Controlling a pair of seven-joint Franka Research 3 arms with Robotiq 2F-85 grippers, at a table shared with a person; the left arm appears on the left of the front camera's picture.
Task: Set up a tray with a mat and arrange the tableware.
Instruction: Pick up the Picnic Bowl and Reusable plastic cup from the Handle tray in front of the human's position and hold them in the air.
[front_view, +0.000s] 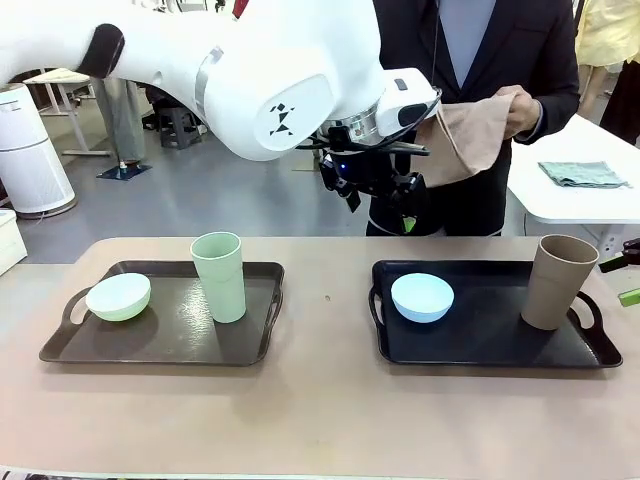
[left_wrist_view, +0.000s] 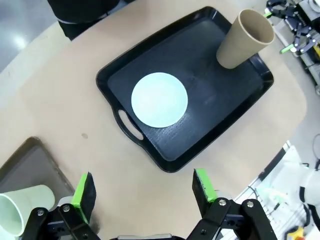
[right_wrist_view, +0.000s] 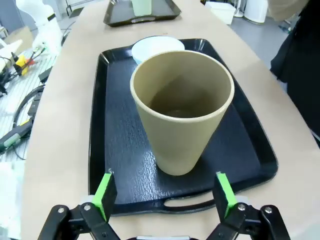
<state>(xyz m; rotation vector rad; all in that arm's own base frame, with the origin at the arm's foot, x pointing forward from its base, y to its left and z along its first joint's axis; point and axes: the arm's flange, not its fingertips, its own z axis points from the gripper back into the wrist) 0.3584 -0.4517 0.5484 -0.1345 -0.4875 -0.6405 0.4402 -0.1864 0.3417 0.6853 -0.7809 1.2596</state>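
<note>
A person across the table holds a tan cloth mat (front_view: 466, 136) in one hand. The black tray (front_view: 490, 345) carries a pale blue bowl (front_view: 422, 297) and a brown cup (front_view: 558, 282). On the brown tray (front_view: 160, 345) stand a pale green bowl (front_view: 118, 297) and a pale green cup (front_view: 218, 277). My left gripper (front_view: 380, 200) hangs open high over the table's far middle, looking down on the blue bowl (left_wrist_view: 159, 99) and brown cup (left_wrist_view: 245, 40). My right gripper (right_wrist_view: 165, 195) is open and empty, low at the black tray's (right_wrist_view: 100, 150) right end, just short of the brown cup (right_wrist_view: 182, 110).
A folded teal cloth (front_view: 583, 173) lies on a white side table at the back right. The person stands close behind the table's far edge. Bare tan tabletop (front_view: 320, 400) runs between the trays and along the front.
</note>
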